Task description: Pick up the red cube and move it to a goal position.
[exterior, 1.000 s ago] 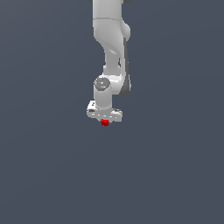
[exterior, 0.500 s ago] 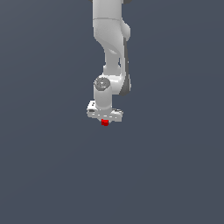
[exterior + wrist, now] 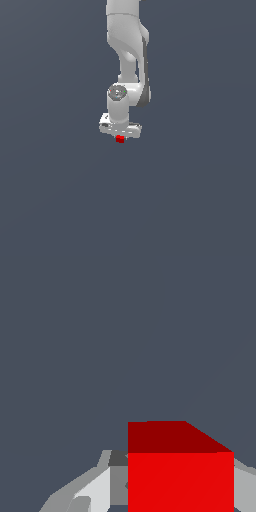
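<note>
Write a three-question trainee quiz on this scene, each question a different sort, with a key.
1. True or false: the red cube sits between the fingers of the claw.
2. Multiple choice: in the exterior view, the cube shows (A) far off to the exterior view's left of the arm, (B) right under the white claw, (C) on top of the arm's wrist.
3. Fill in: the surface around the arm is plain dark ___.

Key: 1 true; 2 B; 3 grey.
</note>
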### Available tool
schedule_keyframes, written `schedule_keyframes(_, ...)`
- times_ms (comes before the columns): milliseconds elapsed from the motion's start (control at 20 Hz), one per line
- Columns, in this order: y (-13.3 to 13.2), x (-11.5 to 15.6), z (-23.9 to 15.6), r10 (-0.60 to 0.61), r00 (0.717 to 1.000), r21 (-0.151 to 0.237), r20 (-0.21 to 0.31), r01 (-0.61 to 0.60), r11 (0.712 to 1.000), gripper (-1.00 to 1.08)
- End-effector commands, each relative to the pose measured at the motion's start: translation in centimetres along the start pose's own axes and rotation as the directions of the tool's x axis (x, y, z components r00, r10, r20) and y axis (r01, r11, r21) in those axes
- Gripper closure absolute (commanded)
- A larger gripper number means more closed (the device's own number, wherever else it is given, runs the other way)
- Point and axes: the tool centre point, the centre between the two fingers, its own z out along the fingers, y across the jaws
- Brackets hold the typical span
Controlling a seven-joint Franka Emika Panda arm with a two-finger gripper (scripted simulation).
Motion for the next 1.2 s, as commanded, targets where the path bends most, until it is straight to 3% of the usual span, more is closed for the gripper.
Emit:
schedule_keyframes(0, -0.3, 0.4, -1.3, 0.0, 1.0, 0.0, -0.001, 0.0, 1.0, 1.08)
schedule_keyframes(1150, -5.3, 5.8, -21.9, 0.001, 1.0, -0.001, -0.002, -0.001, 1.0, 1.08)
